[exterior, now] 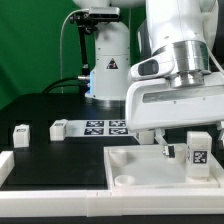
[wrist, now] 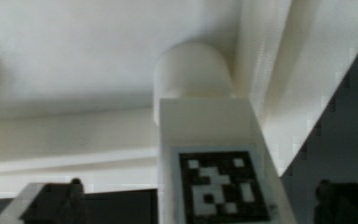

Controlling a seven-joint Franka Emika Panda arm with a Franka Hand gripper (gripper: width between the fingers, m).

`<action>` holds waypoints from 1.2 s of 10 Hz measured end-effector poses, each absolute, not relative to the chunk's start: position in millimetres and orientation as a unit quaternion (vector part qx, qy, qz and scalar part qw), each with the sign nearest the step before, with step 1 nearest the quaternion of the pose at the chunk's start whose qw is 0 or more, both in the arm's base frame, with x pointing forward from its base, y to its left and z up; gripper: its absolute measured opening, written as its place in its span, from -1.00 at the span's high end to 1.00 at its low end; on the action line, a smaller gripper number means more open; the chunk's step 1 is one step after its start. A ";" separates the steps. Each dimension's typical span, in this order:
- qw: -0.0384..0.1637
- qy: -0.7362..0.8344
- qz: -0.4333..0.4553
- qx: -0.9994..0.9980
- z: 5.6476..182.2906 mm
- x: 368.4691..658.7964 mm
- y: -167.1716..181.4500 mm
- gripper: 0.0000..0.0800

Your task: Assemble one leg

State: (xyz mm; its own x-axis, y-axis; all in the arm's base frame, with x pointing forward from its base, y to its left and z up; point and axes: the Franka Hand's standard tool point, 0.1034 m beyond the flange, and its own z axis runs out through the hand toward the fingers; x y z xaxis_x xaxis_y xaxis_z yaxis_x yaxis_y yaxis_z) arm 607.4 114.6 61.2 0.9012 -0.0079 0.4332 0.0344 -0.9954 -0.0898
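A white leg with a black-and-white tag stands upright on the large white tray piece, near the corner at the exterior view's right. My gripper straddles it from above. In the wrist view the leg fills the middle, its rounded end pointing at the tray's surface. The dark fingertips sit well off either side of the leg with gaps showing, so the gripper is open. Two more legs lie on the black table at the exterior view's left.
The marker board lies behind the tray. A white raised strip sits at the exterior view's left edge. The arm's base stands at the back. The arm's body hides the exterior view's upper right.
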 end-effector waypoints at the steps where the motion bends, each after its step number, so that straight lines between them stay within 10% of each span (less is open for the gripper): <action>1: 0.048 -0.007 -0.222 -0.974 61.2 607.4 114.6 -0.62; 12: 0.054 -0.001 -0.157 -0.986 48.8 598.0 116.9 -0.62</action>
State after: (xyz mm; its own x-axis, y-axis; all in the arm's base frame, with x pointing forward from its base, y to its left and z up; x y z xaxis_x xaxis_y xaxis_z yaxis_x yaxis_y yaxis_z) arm 598.0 116.9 48.8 0.9506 -0.0153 0.3099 0.0185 -0.9942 -0.1057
